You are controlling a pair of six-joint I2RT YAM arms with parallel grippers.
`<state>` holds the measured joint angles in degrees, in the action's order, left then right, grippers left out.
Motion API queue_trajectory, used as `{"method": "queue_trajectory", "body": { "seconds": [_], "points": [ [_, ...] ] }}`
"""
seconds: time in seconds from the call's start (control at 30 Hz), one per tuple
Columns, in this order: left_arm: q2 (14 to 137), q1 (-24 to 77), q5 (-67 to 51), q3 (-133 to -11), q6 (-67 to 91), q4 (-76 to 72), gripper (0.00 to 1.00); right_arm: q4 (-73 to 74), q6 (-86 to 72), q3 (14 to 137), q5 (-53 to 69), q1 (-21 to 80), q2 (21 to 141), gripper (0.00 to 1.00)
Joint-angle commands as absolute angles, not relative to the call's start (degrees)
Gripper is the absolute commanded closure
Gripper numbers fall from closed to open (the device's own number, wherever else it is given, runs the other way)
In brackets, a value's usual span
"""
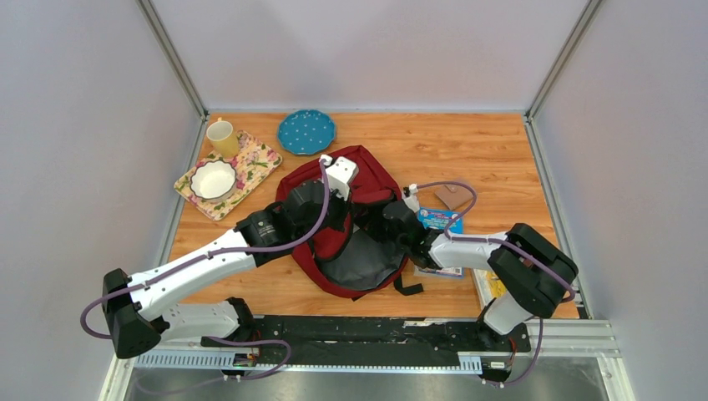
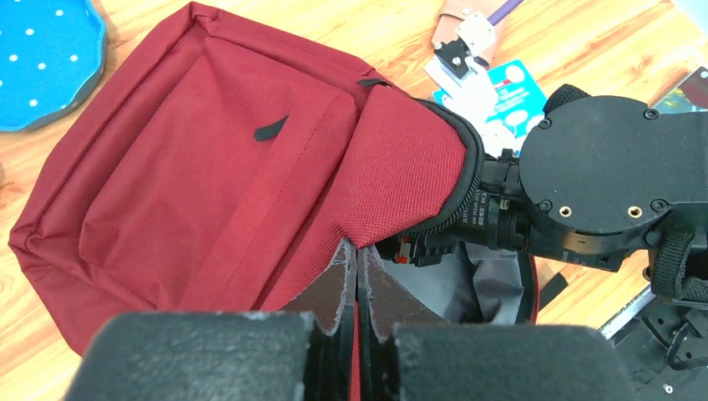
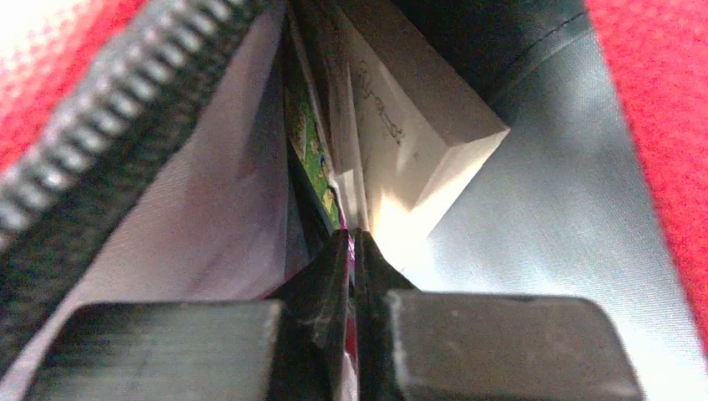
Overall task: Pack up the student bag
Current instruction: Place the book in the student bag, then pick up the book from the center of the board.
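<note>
You are looking at a wooden table [image 1: 493,150] where a floral tray [image 1: 260,159] is lying at the far left, and a white bowl [image 1: 213,179] is sitting in it. A yellow mug [image 1: 222,137] is standing at the tray's far corner. A blue dotted plate [image 1: 306,131] is lying near the back edge. Right of centre, a blue printed card [image 1: 440,220] is lying flat, with a small brown item [image 1: 453,196], possibly a pouch, resting just beyond it.

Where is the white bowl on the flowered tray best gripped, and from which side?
The white bowl stands upright and open on the flowered tray, so come from above and pinch its rim, one finger inside, one outside; the body looks too wide to span.
</note>
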<state>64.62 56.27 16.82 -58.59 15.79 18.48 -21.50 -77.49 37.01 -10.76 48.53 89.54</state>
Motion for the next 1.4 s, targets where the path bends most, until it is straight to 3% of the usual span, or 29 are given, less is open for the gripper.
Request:
{"method": "queue_trajectory", "body": {
  "seconds": [0.0,0.1,0.13,0.23,0.27,0.47,0.5,0.57,0.7,0.8,0.97,1.2,1.37],
  "points": [
    [62.4,55.99,17.84,-58.27,16.26,16.35,1.0,-22.86,-75.15,36.66,-7.04,48.25,89.74,0.86],
    [62.49,55.99,18.19,-58.1,16.17,16.35,1.0,-22.15,-74.53,33.41,-4.31,48.43,86.59,0.78],
    [62.49,55.99,18.37,-58.1,16.17,16.26,1.0,-22.32,-73.84,32.53,-3.7,48.51,85.27,0.64],
    [62.67,55.9,18.54,-57.83,16.08,16.0,1.0,-18.38,-71.65,30.68,-3.43,48.52,78.0,0.4],
    [62.75,55.81,18.37,-57.75,16.08,16.0,1.0,-15.15,-70.15,30.59,-4.04,48.52,75.26,0.38],
    [63.19,55.72,13.29,-56.69,15.91,16.87,0.97,12.27,-60.65,32.52,-12.29,48.43,53.29,0.29],
    [63.28,55.81,12.75,-56.69,16.17,17.22,0.76,15.26,-60.38,32.0,-14.13,48.34,50.3,0.28],
    [63.19,55.72,11.43,-56.34,17.13,17.75,0.73,20.55,-55.65,31.73,-17.13,48.25,43.97,0.26],
    [61.88,55.72,8.53,-55.98,18.36,16.26,0.37,36.98,-54.06,35.85,-24.77,47.82,38.51,0.14],
    [61.96,55.72,6.6,-56.34,18.81,14.25,0.27,43.41,-53.09,38.31,-28.47,45.98,35.34,0.07],
    [69.58,56.07,1.08,-62.38,18.63,12.83,0.24,48.25,-50.11,42.17,-27.43,36.67,33.92,0.05],
    [84.27,58.18,-5.53,-71.36,20.74,11.61,0.24,52.73,-41.14,46.49,-9.34,7.69,40.68,0.0],
    [95.24,59.41,-10.8,-78.11,22.67,10.28,0.23,54.93,-41.74,44.48,-0.88,-4.38,44.12,0.0]
  ]
}}
